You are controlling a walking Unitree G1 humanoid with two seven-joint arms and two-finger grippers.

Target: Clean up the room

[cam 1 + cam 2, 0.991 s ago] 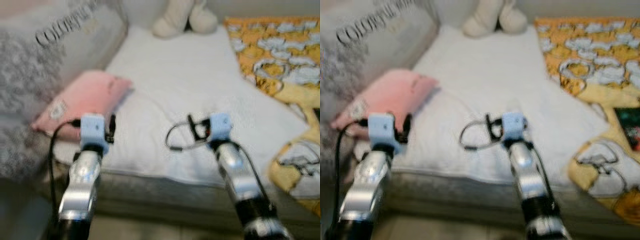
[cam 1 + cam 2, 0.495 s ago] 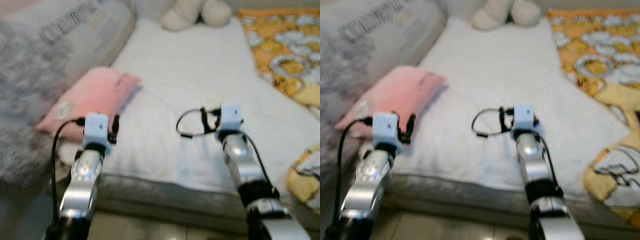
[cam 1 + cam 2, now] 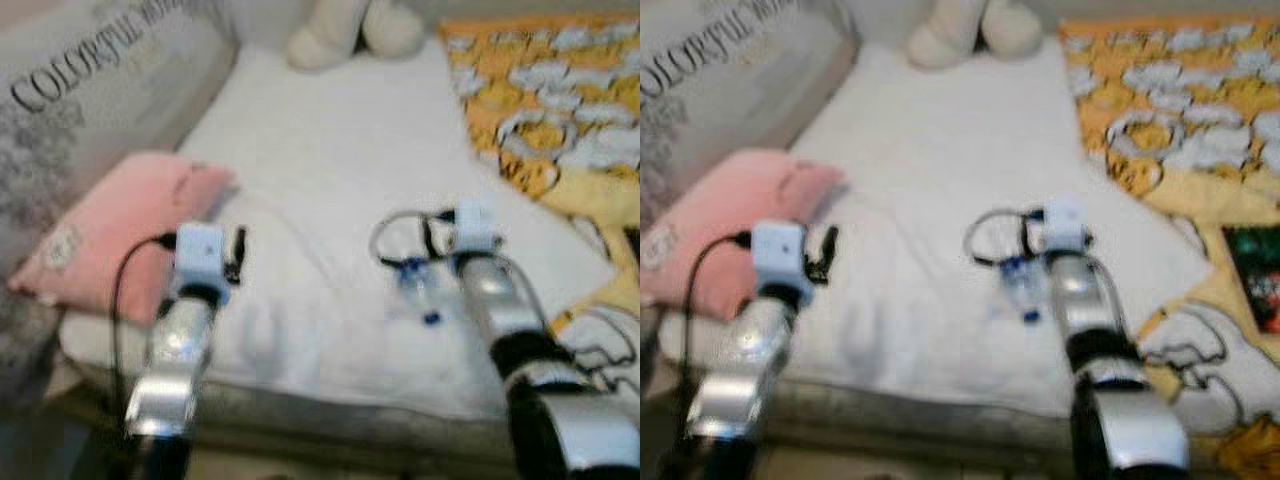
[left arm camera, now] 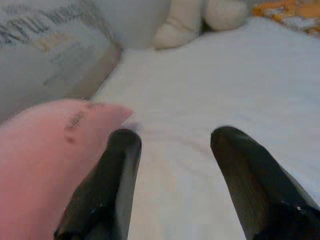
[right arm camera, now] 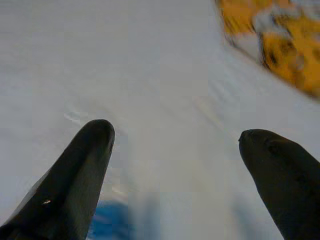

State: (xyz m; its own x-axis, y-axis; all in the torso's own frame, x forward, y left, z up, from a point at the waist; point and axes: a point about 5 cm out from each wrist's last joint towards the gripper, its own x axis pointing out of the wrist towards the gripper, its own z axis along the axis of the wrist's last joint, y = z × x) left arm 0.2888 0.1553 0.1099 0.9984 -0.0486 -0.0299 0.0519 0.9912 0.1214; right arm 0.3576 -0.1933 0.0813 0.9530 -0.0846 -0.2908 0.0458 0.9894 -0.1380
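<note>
While my right gripper [image 5: 175, 165] hangs spread over the clear bottle [image 3: 1018, 288] near the bed's [image 3: 340, 160] front edge, I should shift left before lowering; my left gripper [image 4: 172, 165] idles, spread.

Soft matt white cloth bed cover [image 3: 340, 170]; pink fabric pillow [image 3: 110, 235]; plush cream toy [image 3: 350, 30]; shiny silver metal arms [image 3: 180, 345].

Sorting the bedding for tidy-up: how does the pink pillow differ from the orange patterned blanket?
The pink pillow is mostly pink and plump; the orange blanket is flat, with white and yellow patterning. The pillow lies at the robot's left, beside the grey lettered cushion; the blanket covers the right side. The pillow is compact, the blanket runs out of frame. Both lie on the white bed.
</note>
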